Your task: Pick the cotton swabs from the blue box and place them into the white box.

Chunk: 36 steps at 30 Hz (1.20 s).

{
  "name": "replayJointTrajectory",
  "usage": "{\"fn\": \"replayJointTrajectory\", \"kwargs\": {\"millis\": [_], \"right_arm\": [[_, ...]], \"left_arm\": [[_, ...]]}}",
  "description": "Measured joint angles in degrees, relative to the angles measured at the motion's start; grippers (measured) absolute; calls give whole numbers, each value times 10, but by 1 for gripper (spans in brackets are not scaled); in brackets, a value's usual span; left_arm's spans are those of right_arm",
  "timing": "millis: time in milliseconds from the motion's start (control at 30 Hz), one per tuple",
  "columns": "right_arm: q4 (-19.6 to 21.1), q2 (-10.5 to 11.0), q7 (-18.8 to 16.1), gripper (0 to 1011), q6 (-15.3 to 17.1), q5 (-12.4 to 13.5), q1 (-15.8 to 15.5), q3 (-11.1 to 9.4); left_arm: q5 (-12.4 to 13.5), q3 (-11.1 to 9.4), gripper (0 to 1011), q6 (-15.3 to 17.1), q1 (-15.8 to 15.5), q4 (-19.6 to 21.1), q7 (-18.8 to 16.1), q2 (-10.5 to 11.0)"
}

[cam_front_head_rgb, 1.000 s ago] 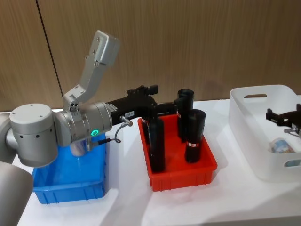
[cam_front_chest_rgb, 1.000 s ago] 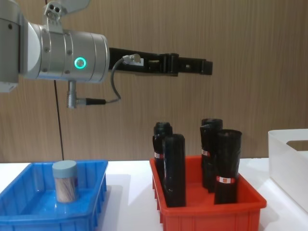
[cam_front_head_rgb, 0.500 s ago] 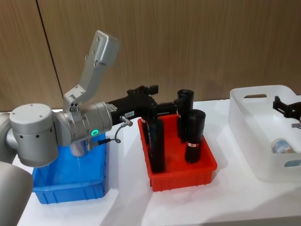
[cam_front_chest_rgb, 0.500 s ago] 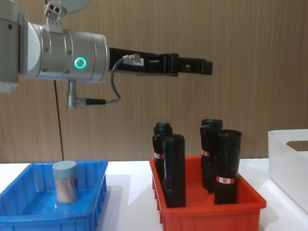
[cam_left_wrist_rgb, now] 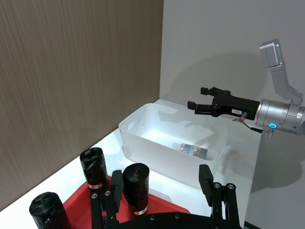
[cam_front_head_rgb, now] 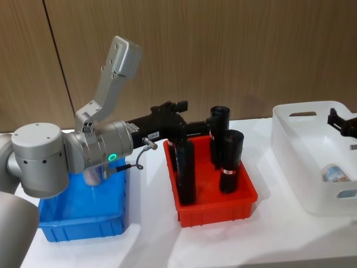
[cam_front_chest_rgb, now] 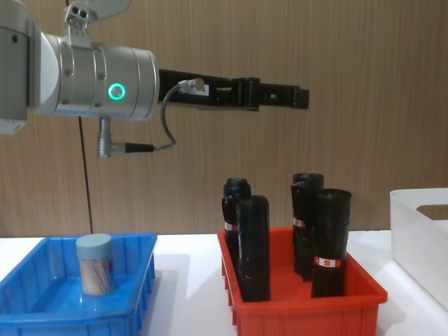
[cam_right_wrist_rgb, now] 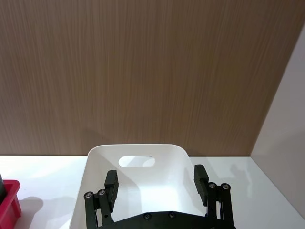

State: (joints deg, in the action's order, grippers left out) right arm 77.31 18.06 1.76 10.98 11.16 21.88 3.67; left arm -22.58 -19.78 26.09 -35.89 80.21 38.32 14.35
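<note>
Presently, item by item

Upright cotton swab jar [cam_front_chest_rgb: 94,264]: stands on the floor of the blue box [cam_front_chest_rgb: 143,245], not yet moved. Clear plastic cylinder, pale blue-grey round lid, sticks packed on end inside.

Lying cotton swab jar [cam_left_wrist_rgb: 193,149]: rests on its side on the floor of the white box [cam_left_wrist_rgb: 143,150]. Judged delivered.

Right gripper [cam_right_wrist_rgb: 155,174]: above the white box's open top, fingers spread wide, nothing between them. The posture fits a release over the bin.

Left gripper [cam_left_wrist_rgb: 159,183]: held high over the red bin [cam_front_head_rgb: 215,207], fingers apart and empty, well above the black cylinders [cam_front_head_rgb: 230,159] standing in it. Probably kept at that height so as not to knock them.

Layout on the white table [cam_front_head_rgb: 268,234]: blue box at the robot's left, red bin in the middle, white box at the right. The jar left to fetch is on the left arm's side
</note>
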Motion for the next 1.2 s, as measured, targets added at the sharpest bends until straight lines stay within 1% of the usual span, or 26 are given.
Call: {"fn": "replayJointTrajectory", "kwargs": {"millis": [533, 633, 733, 900, 1033, 1100, 1200], "right_arm": [[15, 1, 4, 1001, -4, 2, -9, -1], [20, 1, 4, 1001, -5, 3, -14, 0], [26, 2, 3, 1001, -8, 4, -20, 3], [50, 3, -4, 1001, -17, 10, -43, 13], [76, 4, -11, 1002, -27, 16, -68, 24], [84, 5, -14, 1001, -30, 18, -76, 28], [101, 6, -19, 1001, -37, 21, -93, 35]], "left_arm": [[0, 0, 1000, 0, 0, 0, 0, 0], [1, -1, 1000, -3, 3, 1, -5, 1], [5, -3, 1000, -13, 12, 6, -19, 4], [14, -8, 1000, -33, 29, 17, -49, 10], [24, -14, 1000, -55, 49, 28, -82, 16], [29, -17, 999, -67, 59, 34, -100, 20], [34, -19, 1000, -79, 70, 41, -117, 24]]}}
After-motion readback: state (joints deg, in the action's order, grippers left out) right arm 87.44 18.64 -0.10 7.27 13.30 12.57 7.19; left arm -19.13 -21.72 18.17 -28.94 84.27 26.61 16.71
